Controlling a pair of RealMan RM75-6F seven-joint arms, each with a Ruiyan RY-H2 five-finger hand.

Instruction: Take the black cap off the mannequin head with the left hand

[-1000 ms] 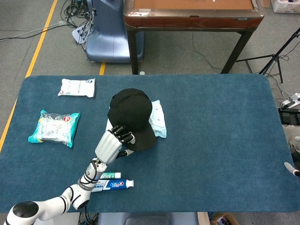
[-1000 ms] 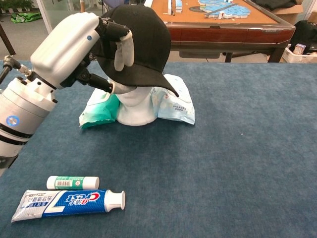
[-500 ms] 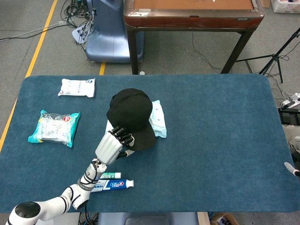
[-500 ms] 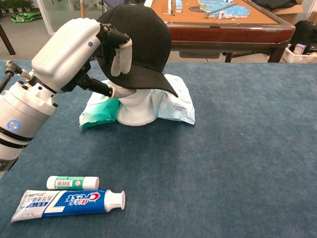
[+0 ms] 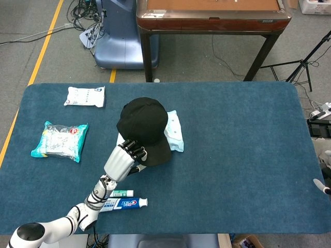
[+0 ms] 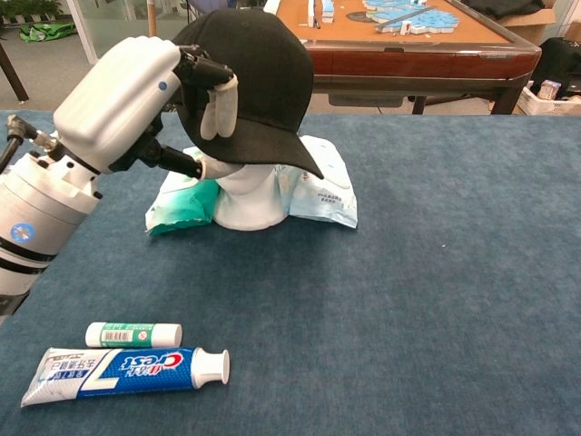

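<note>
The black cap sits on the white mannequin head near the middle left of the blue table. My left hand grips the cap's near left side, fingers curled over the crown and thumb underneath at the rim. The brim points down toward the right in the chest view. The cap sits a little raised, so the head's chin and neck show below it. At the far right edge of the head view only a white sliver of my right hand shows, too little to tell its pose.
A pale blue wipes pack and a green pack lie against the head's base. A toothpaste tube and a small tube lie near the front edge under my left arm. Two more packs lie at the far left.
My left hand has barely moved the cap. The rest is unmoved.
</note>
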